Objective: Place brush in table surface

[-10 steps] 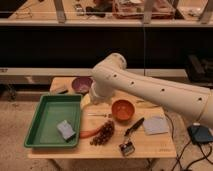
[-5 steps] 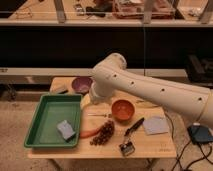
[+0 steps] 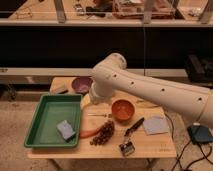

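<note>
The brush [image 3: 131, 136] lies flat on the table surface [image 3: 160, 145] near the front edge. Its slim black handle points back right and its squarish head with pale bristles points toward the front. Nothing touches it. The white arm [image 3: 145, 90] reaches in from the right across the back of the table and bends down at the back left. My gripper is hidden behind the arm's thick links there, well away from the brush, and its fingers stand open.
A green tray [image 3: 46, 115] at the left holds a grey-blue sponge [image 3: 65, 130]. An orange carrot [image 3: 90, 133] and dark grapes [image 3: 103, 133] lie left of the brush. An orange bowl [image 3: 123, 110], a purple bowl [image 3: 81, 85] and a grey cloth [image 3: 156, 125] are also on the table.
</note>
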You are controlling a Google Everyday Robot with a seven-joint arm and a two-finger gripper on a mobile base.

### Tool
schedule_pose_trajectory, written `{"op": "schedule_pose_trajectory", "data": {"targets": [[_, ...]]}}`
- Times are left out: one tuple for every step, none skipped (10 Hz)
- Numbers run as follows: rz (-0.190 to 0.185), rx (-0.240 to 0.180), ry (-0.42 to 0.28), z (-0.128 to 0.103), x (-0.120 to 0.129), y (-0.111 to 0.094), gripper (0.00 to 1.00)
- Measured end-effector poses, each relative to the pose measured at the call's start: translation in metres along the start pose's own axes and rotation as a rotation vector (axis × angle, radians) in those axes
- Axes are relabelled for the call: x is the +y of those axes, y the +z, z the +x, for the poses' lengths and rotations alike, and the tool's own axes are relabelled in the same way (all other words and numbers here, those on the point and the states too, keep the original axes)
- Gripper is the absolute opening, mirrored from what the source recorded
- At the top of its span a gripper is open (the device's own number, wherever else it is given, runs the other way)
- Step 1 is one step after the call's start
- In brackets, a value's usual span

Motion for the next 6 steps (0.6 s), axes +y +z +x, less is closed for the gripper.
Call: {"op": "schedule_pose_trajectory", "data": {"targets": [[0.000, 0.000, 0.000, 0.0000, 0.0000, 0.0000, 0.80], [0.000, 0.000, 0.000, 0.0000, 0.0000, 0.0000, 0.80], [0.000, 0.000, 0.000, 0.0000, 0.0000, 0.0001, 0.80], [0.000, 0.000, 0.002, -0.0001, 0.0002, 0.0001, 0.80], [-0.001, 0.000, 0.005, -0.0005, 0.0007, 0.0000, 0.80], [-0.007, 0.005, 0.020, -0.0011, 0.0033, -0.0027, 0.80]]}}
